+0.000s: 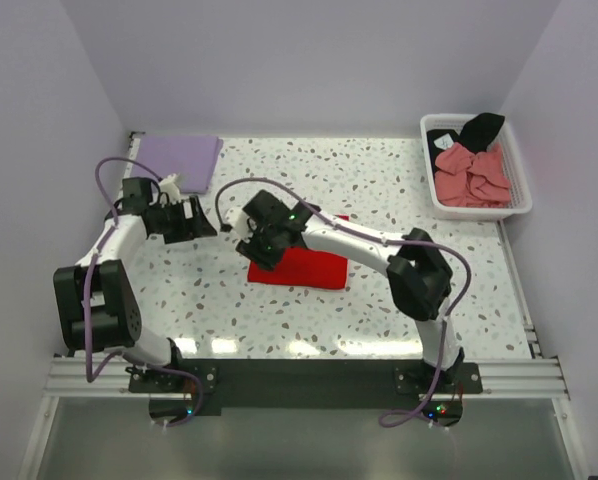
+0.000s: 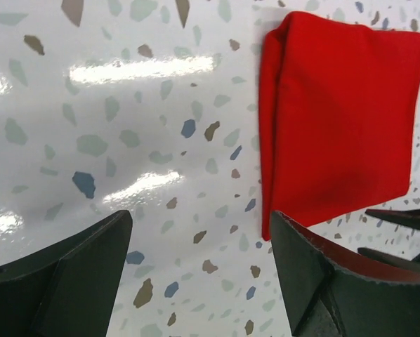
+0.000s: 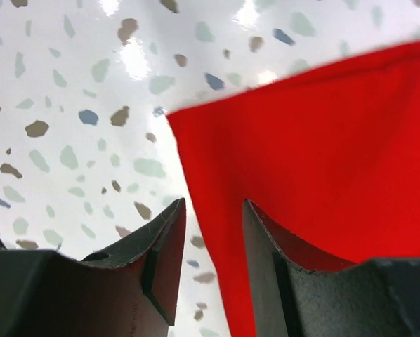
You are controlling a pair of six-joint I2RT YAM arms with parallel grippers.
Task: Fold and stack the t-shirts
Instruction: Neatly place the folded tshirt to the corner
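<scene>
Top view: the red shirt [image 1: 304,268] lies folded mid-table, with the right gripper [image 1: 251,245] at its left edge and the left gripper [image 1: 207,222] just beyond, off the cloth. A lavender shirt [image 1: 179,158] lies at the far left; the rest sit in the basket [image 1: 519,175]. A pinch catching only the top layer would likely peel the fold open.

Left wrist: jaws spread wide over bare table [image 2: 126,126], holding nothing. The top is glossy (cloth could slide if nudged). The shirt is a soft, layered rectangle with a rounded fold.

Right wrist: jaws narrowly parted over the shirt's edge, apparently gripping nothing. The cloth is matte and limp.
</scene>
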